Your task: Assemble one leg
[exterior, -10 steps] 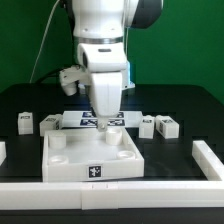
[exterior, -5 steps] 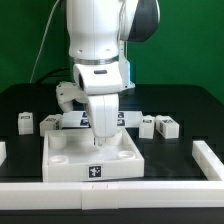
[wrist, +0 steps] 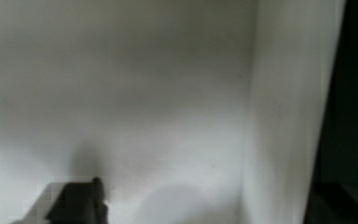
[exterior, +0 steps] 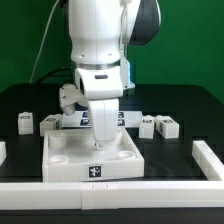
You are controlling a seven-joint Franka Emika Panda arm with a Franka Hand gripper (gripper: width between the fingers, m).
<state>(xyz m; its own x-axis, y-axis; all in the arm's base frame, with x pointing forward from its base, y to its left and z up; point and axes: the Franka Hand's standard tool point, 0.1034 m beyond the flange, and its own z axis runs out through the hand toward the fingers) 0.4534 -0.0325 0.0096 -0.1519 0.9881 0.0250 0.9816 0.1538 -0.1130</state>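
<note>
White square top [exterior: 62,168]: we are finding the gripper [exterior: 100,146] hanging low over it, finger gap more than half open; leg [exterior: 166,126] lying right.

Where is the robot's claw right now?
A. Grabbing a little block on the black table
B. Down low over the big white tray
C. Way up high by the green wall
B: in the exterior view the gripper hangs low over the back edge of the white tray, not up by the wall or out over the black table.
</note>
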